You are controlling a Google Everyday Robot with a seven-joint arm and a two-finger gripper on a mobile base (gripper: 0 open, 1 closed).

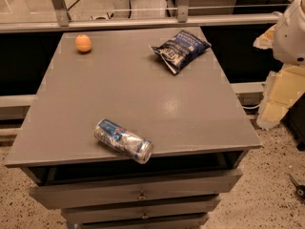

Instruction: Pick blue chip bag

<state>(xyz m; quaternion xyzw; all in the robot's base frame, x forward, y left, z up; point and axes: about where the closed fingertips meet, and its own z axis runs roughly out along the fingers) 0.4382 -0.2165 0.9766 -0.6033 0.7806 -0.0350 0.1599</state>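
The gripper was in shot, and I could tell that it was open and not holding anything. Its cream fingers and a white arm [291,30] section showed at the right edge, off the table [143,94]. The bag [181,49] lay flat near the far right corner, the nearest thing to that arm, with nothing touching it. The orange [83,43] sat well beyond it at the far left. The crushed can [124,141] lay on its side at the front edge, above the drawers [138,194].
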